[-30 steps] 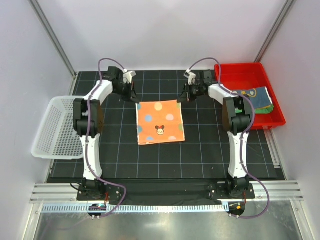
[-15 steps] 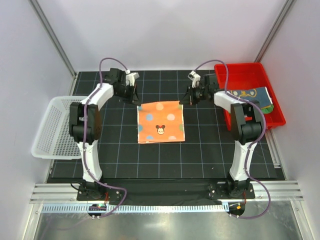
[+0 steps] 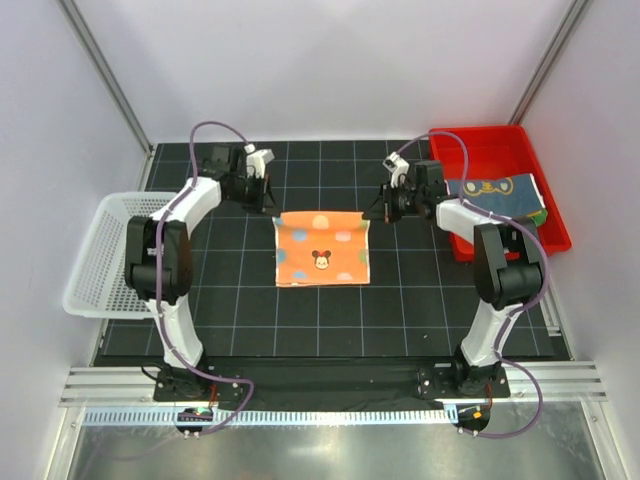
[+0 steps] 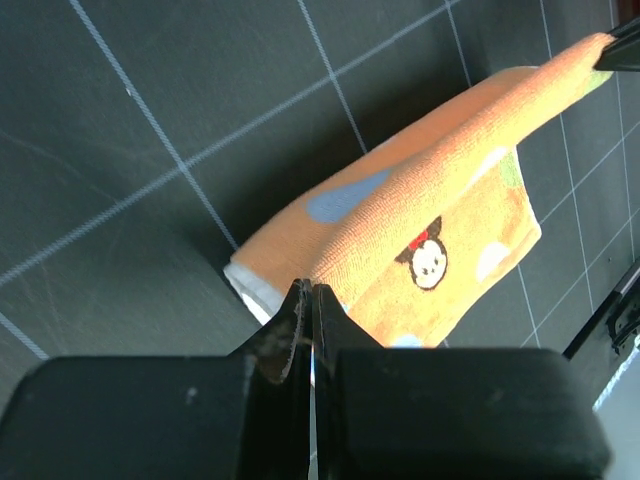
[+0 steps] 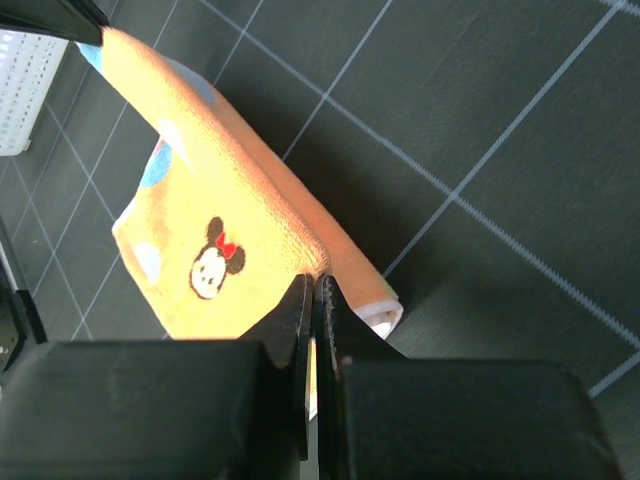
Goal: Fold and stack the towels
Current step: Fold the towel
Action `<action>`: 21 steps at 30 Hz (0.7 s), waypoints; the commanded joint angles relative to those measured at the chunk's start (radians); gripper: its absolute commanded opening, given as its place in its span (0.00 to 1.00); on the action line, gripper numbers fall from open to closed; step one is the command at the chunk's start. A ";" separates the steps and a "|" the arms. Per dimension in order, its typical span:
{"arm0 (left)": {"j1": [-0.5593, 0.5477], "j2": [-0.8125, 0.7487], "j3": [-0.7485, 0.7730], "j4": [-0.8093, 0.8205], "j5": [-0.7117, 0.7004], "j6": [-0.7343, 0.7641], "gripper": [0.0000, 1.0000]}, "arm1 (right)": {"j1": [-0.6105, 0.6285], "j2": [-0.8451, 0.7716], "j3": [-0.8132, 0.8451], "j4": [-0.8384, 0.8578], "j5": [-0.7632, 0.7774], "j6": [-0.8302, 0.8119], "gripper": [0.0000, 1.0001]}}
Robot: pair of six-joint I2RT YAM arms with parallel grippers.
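Black gridded mat [image 3: 400, 310] carries a soft orange dotted cartoon-mouse towel [image 3: 320, 262] left of the red plastic bin [image 3: 470, 150]. The left gripper [image 3: 270, 206] and right gripper [image 3: 371, 213] each pinch one of its lifted far corners.

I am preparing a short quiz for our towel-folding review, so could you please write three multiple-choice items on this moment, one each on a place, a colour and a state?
1. Where does the dark-blue-edged towel lie? A in a drawer; B in the red bin; C on a shelf.
2. What is the main colour of the mouse-face towel? A orange; B green; C grey.
3. How do the left claw and right claw stand? A both open; B one open, one shut; C both shut on the mouse-face towel's far corners.

Answers: 1 B, it rests inside the bin at the right. 2 A, its face is orange with pale dots. 3 C, each wrist view shows the claw pinched on a lifted corner.
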 commanded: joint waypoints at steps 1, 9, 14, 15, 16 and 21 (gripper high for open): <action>-0.008 -0.072 -0.047 0.074 -0.002 -0.044 0.00 | 0.005 -0.081 -0.031 0.066 0.007 0.038 0.01; -0.017 -0.181 -0.179 0.116 -0.004 -0.095 0.00 | 0.020 -0.177 -0.140 0.084 0.028 0.101 0.01; -0.018 -0.238 -0.243 0.139 0.002 -0.124 0.00 | 0.056 -0.228 -0.221 0.116 0.057 0.133 0.01; -0.018 -0.253 -0.266 0.143 0.002 -0.136 0.00 | 0.060 -0.248 -0.245 0.116 0.065 0.137 0.01; -0.021 -0.259 -0.279 0.153 0.002 -0.143 0.00 | 0.072 -0.257 -0.258 0.121 0.071 0.142 0.01; -0.043 -0.304 -0.346 0.166 -0.001 -0.172 0.00 | 0.092 -0.308 -0.328 0.124 0.108 0.167 0.01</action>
